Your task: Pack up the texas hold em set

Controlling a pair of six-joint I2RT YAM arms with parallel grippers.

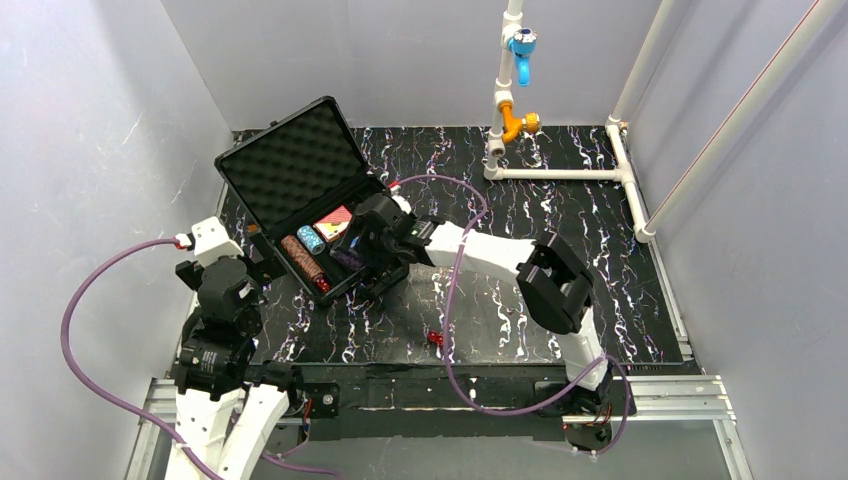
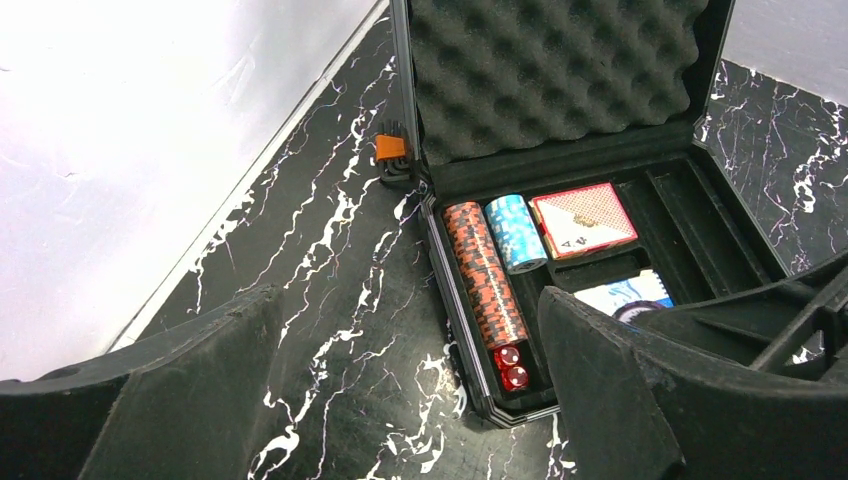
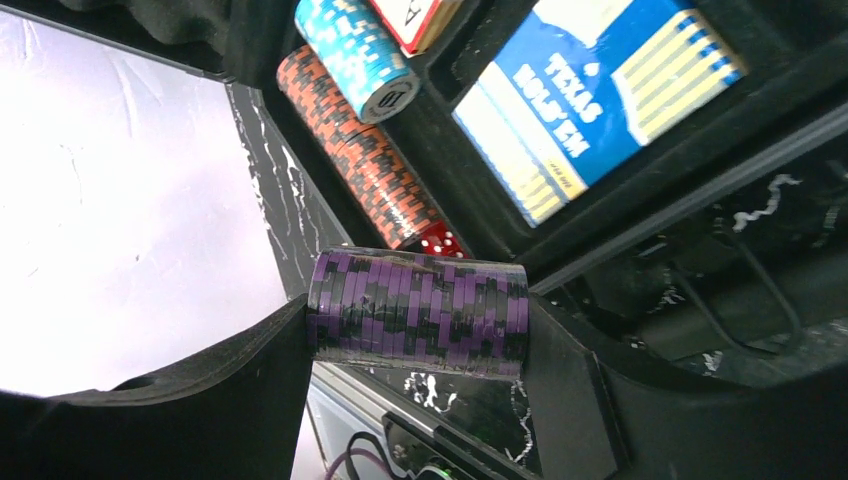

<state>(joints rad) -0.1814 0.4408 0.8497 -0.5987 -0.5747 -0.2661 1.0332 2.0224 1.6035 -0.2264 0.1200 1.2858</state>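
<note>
The black case lies open, its foam lid raised. Inside lie a brown chip stack, blue chips, a red card box, a blue card box and two red dice. My right gripper is shut on a purple chip stack, held sideways over the case's near edge. My left gripper stands open over the table by the case's near left corner, holding nothing. Two loose red dice sit on the table.
A white pipe frame with a blue fitting and an orange fitting stands at the back right. A small orange-and-black object sits beside the case's back left corner. Grey walls close in on the left, back and right.
</note>
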